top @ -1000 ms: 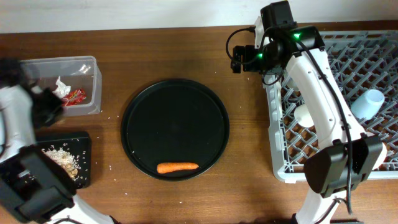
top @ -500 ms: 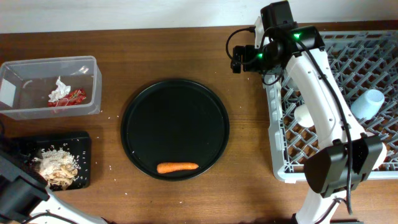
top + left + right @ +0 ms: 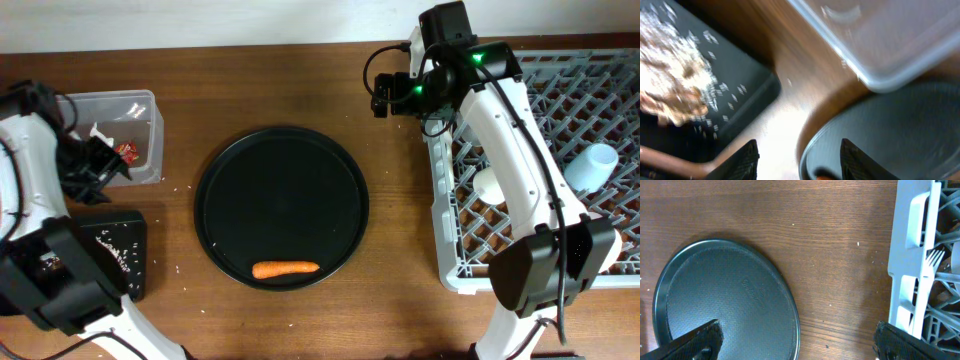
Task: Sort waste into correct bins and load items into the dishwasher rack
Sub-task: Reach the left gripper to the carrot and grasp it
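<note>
My left gripper (image 3: 98, 168) hovers between the clear tub (image 3: 140, 105) and the black tray (image 3: 132, 262), open with nothing between its fingers (image 3: 747, 161). The tub holds a red wrapper (image 3: 126, 151) and white tissue (image 3: 99, 131). Pale and brownish food scraps (image 3: 671, 87) lie in the black tray (image 3: 747, 92). An orange carrot (image 3: 285, 269) rests at the front of the round black tray (image 3: 282, 190). My right gripper (image 3: 384, 96) is wide open and empty, above the wood between the round tray (image 3: 725, 300) and the dishwasher rack (image 3: 912, 275). A light blue cup (image 3: 592, 165) and a small white cup (image 3: 487, 184) sit in the rack (image 3: 450, 260).
My left arm covers the tub's left end and part of the black tray. Loose grains dot the wood beside that tray (image 3: 180, 265). A white fork (image 3: 936, 257) lies in the rack. The table's back edge meets a pale wall.
My left arm has swung from the front-left corner up over the tub and black tray, and its jaws have opened. The right arm has not moved.
</note>
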